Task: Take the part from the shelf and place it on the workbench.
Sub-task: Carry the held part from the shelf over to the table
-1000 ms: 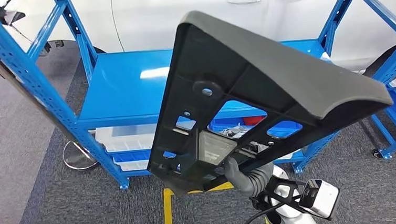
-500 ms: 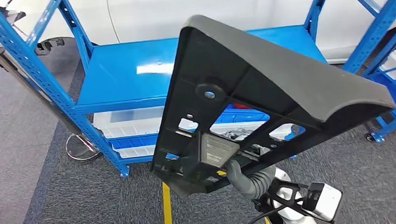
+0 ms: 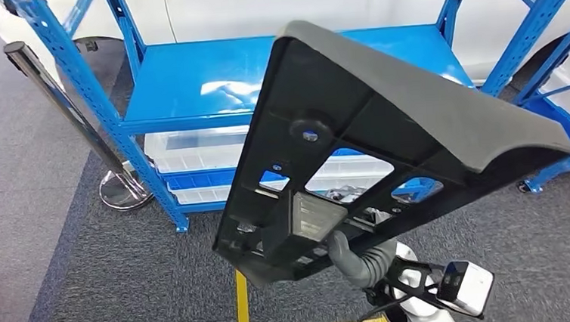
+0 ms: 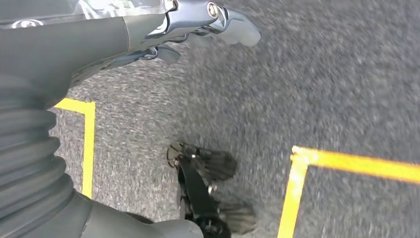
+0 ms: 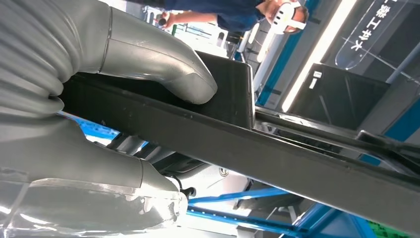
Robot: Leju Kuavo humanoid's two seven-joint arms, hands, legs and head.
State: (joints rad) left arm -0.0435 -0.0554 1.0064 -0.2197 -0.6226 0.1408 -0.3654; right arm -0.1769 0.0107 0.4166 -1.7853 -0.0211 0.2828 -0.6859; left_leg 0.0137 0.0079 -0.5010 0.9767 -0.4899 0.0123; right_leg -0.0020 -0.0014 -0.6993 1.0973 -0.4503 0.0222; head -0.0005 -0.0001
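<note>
The right hand (image 3: 349, 253) grips the black part (image 3: 371, 132) by its lower edge, holding it raised before the blue shelf (image 3: 186, 84). The left hand (image 4: 198, 22) hangs empty over carpet, fingers apart. Background signage is unreadable.

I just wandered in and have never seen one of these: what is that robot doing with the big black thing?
The robot's right hand grips a large black plastic part by its lower edge and holds it up in front of a blue shelf. Its left hand hangs over the grey carpet, holding nothing. The part has not yet been set down anywhere.
</note>
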